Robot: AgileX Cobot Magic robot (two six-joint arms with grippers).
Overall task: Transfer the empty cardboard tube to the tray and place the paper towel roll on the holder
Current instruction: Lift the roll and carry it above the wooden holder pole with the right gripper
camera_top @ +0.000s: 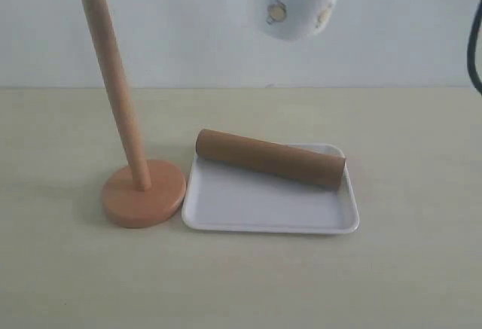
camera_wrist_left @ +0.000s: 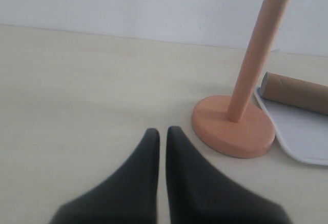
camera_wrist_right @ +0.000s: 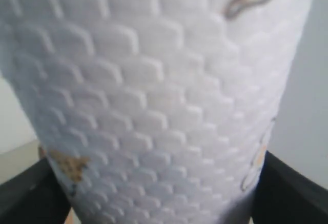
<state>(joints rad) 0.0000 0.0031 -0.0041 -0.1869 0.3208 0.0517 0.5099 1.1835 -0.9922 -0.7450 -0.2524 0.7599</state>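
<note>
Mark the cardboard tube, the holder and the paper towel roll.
cardboard tube (camera_top: 269,158): exterior view, middle of its brown side.
holder (camera_top: 117,92): exterior view, halfway up its pole.
paper towel roll (camera_top: 297,9): exterior view, white printed side below the teal band.

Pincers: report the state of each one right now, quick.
Left pincer: closed, holding nothing.
Right pincer: closed around the paper towel roll, holding it.

The left gripper (camera_wrist_left: 162,133) sits low, jaws pressed together and empty, pointing toward the holder (camera_wrist_left: 233,129) base, apart from it. The right gripper (camera_wrist_right: 154,203), jaws spread wide, clamps the paper towel roll (camera_wrist_right: 154,80).
</note>
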